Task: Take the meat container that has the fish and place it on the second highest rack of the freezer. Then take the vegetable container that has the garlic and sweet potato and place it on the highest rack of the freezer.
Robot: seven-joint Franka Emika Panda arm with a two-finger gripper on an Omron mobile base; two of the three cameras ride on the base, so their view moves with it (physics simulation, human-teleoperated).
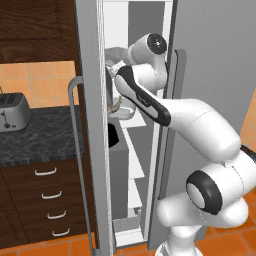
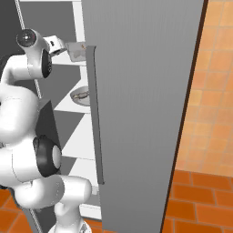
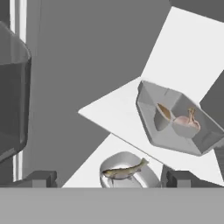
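Here, slender olive-brown fish (image 3: 124,171), pale belly.

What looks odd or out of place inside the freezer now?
Nothing is spilled or damaged. In the hand view, the fish lies in its round container on one shelf, and the grey container with garlic and sweet potato sits on the shelf above.
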